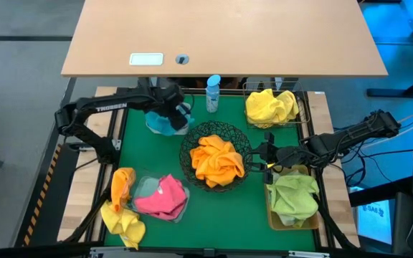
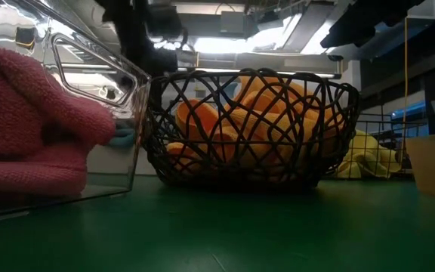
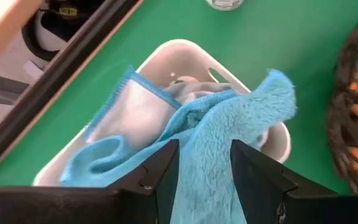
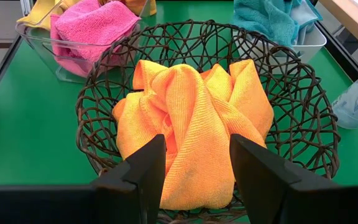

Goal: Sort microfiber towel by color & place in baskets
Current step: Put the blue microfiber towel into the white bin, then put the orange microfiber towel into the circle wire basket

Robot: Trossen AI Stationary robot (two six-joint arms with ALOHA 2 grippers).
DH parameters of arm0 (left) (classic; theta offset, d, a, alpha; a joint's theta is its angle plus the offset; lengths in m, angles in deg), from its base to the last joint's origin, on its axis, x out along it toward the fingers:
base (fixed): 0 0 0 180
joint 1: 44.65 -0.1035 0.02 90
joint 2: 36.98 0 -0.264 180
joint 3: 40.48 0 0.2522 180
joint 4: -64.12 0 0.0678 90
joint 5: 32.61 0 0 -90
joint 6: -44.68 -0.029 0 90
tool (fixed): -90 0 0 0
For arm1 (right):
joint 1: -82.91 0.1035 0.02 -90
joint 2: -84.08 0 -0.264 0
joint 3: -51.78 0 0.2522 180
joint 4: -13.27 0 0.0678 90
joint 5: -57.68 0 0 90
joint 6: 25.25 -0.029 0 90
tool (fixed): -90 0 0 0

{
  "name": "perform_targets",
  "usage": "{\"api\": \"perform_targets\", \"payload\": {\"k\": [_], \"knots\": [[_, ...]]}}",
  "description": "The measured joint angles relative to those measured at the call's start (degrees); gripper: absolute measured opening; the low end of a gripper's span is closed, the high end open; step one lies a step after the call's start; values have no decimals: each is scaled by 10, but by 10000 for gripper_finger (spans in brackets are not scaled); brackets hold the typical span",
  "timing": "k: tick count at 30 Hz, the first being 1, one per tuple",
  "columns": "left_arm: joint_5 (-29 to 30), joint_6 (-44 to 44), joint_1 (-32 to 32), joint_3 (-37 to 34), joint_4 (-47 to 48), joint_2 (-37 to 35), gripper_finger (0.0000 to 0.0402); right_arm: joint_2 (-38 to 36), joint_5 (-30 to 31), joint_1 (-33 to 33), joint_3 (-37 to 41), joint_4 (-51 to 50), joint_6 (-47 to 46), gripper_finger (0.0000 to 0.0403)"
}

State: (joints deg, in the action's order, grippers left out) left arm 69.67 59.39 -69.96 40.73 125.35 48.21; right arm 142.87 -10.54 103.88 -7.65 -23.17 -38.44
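Note:
A blue towel [image 3: 197, 124] lies in the white tub [image 3: 278, 140] at the far left of the green mat. My left gripper [image 1: 172, 111] is over the tub, part open. Orange towels [image 4: 191, 118] fill the round black wire bowl [image 4: 303, 124] at the centre. My right gripper [image 4: 197, 149] is open and empty at the bowl's right rim [image 1: 262, 155], pointing toward the table's left. A yellow towel [image 1: 271, 106] sits in the square wire basket, a green one [image 1: 292, 199] in the tan bin, and a pink one [image 1: 162, 197] in the clear tray. My left gripper is above a raised fold of the blue towel [image 3: 205, 163] with its two fingers apart, coming from above and slanting down. How many layers it has, I cannot tell. The rest of the towel lies slack in the tub, one edge [image 3: 135, 84] spread against the tub's wall.
Loose orange and yellow towels [image 1: 120, 208] lie at the near left beside the clear tray. A blue-capped bottle [image 1: 213, 93] stands at the far edge between the tub and the wire basket. A wooden desk [image 1: 228, 36] lies beyond the far edge.

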Motion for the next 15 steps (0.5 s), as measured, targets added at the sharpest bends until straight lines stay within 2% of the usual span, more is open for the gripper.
{"api": "perform_targets", "payload": {"k": [8, 15], "knots": [[-8, 19, 40, 117, 182, -1, 139, 0, 0, 0, 0, -2, 0, 176], [-86, 94, 132, 133, 304, -1, 139, 0, 0, 0, 0, -11, 0, 176]]}}
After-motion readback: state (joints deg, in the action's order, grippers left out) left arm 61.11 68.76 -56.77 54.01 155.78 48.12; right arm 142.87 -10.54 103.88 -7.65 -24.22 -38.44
